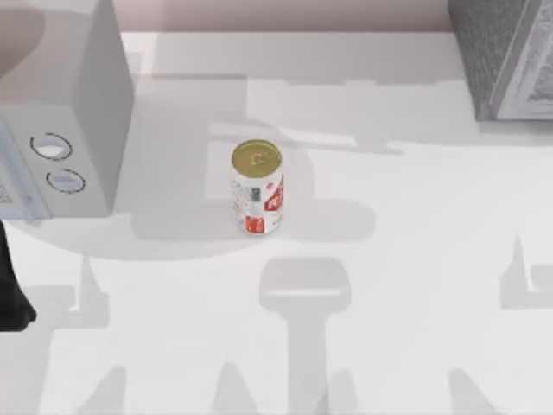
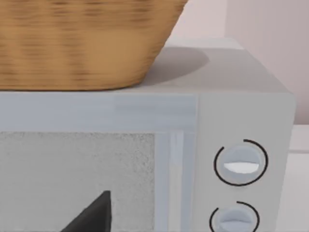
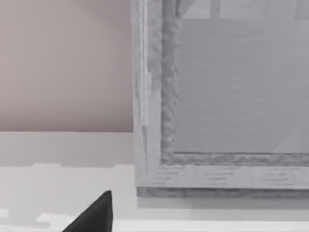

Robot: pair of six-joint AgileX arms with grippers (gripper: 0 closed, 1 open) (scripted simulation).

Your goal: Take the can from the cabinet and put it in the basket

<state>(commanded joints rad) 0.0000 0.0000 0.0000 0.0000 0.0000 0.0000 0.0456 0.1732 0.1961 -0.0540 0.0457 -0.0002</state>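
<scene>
At the bench's [image 1: 415,112] left stands a white box [image 1: 86,112] with two dials, and the left wrist view shows the basket [image 2: 82,43] sitting on top of it. A dark bit of the left arm [image 1: 13,294] shows at the left edge, beside that box. Of the left hand one dark finger [image 2: 94,215] shows in its wrist view; how far open it is I cannot tell. The can [image 1: 257,188] stands upright in the middle of the bench, out in the open (not inside the cabinet), long axis vertical, gold top up. It looks nearer the box than the cabinet [image 1: 505,56] at the far right, so I judge the left arm closer. The right hand faces the cabinet front; one finger [image 3: 94,215] shows, opening unclear.
</scene>
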